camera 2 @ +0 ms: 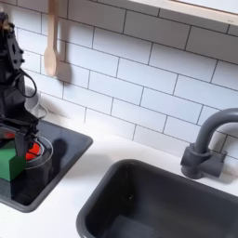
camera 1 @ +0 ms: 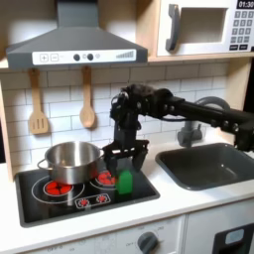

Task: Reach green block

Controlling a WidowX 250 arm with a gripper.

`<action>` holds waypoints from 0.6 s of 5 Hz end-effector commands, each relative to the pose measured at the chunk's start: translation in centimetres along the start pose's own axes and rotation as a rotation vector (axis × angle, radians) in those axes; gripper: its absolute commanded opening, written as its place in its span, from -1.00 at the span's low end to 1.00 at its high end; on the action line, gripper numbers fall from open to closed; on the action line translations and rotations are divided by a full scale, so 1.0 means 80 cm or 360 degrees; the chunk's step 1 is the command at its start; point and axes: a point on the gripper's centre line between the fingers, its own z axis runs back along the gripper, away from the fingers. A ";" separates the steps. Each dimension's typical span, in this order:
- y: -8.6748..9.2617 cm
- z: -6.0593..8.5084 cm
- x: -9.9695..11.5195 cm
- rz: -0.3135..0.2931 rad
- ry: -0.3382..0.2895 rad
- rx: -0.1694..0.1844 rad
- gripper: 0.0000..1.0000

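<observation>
First exterior view, left to right. Two wooden utensils, a slotted spatula (camera 1: 38,104) and a spoon (camera 1: 87,102), hang against the white tile wall (camera 1: 15,109) below a grey hood (camera 1: 74,45). Beneath them a black cooktop (camera 1: 40,206) lies flush in the white desk (camera 1: 189,203); its front edge runs near the desk's front edge. A round, shiny steel pot (camera 1: 69,162) stands at the rear of the cooktop, a handle jutting toward the first exterior view's left. Just right of the pot, the green block (camera 1: 125,182) (small, matte, box-like) sits on the cooktop near its right edge. The black arm reaches in from the first exterior view's right, and its pincer (camera 1: 126,165) hangs directly over the block, fingers spread to either side of the block's top; whether they touch it cannot be told. Further right a dark, rectangular sink (camera 1: 213,164) is sunk into the desk, with a grey faucet (camera 1: 189,134) behind it and a microwave (camera 1: 203,28) above.

Second exterior view, left to right. The pincer (camera 2: 19,139) stands at the left edge over the green block (camera 2: 11,164), which rests on the cooktop (camera 2: 56,172) beside a red burner ring. Bare desk (camera 2: 102,177) lies between cooktop and sink (camera 2: 158,204); the curved faucet (camera 2: 206,149) rises at the sink's far rim.
</observation>
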 end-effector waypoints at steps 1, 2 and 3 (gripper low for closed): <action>0.003 -0.016 0.004 -0.0001 0.0035 -0.0007 1.00; -0.001 -0.027 0.004 -0.0037 0.0073 -0.0011 1.00; -0.002 -0.032 0.001 -0.0041 0.0090 -0.0019 1.00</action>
